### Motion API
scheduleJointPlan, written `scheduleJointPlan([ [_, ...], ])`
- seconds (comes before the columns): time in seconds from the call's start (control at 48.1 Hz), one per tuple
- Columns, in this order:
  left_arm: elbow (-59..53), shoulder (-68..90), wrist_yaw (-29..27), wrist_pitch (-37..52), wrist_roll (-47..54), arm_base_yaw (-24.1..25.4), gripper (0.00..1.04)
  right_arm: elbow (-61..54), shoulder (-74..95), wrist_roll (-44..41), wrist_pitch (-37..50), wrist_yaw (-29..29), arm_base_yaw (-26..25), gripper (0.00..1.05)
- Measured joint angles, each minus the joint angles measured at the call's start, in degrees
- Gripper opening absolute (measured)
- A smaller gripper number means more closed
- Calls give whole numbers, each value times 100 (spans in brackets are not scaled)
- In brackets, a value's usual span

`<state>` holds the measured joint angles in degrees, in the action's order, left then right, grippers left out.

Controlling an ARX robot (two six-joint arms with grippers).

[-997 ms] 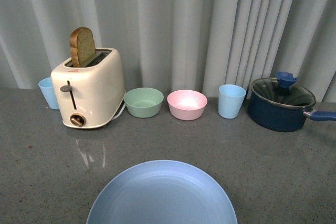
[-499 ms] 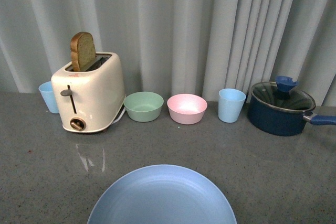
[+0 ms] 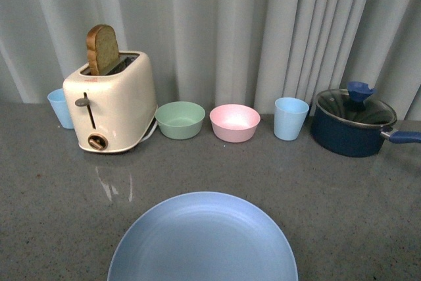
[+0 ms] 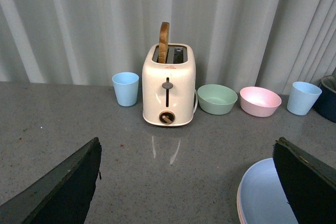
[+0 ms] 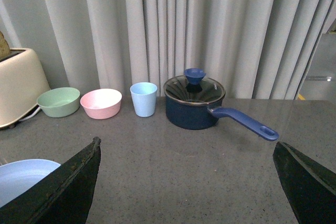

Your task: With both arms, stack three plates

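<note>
Front view: a large round matte light blue plate (image 3: 202, 238) lies at the near edge of the grey speckled surface (image 3: 342, 195), centred, cut off by the frame bottom; at the back, before the pale grey curtain (image 3: 217, 31), stand in a row a small light blue cup (image 3: 60, 107), a cream toaster (image 3: 112, 102) with a brown bread slice (image 3: 102, 49) sticking up, a green bowl (image 3: 179, 120), a pink bowl (image 3: 234, 122), a second light blue cup (image 3: 291, 118), and a dark blue lidded saucepan (image 3: 352, 123) with handle pointing right; no arm shows here.

Left wrist view: the left gripper (image 4: 186, 184) is spread wide, nothing between its dark fingers (image 4: 65, 187); the blue plate (image 4: 262, 198) sits just beside the far finger, with a thin pinkish rim showing under its edge, so it seems to rest on another plate; toaster, cup and bowls stand well behind.

Right wrist view: the right gripper (image 5: 186, 184) is likewise spread and empty; the blue plate (image 5: 21, 179) shows by one finger (image 5: 65, 187); saucepan (image 5: 193, 103), cup and bowls stand further back.
</note>
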<state>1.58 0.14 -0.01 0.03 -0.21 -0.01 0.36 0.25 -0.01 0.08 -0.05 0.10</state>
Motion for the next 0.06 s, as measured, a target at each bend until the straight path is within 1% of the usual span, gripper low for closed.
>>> scheduleJointPlan([
  [0.062, 0, 0, 0, 0, 0, 0, 98, 0, 0, -2, 0, 0, 0, 97],
])
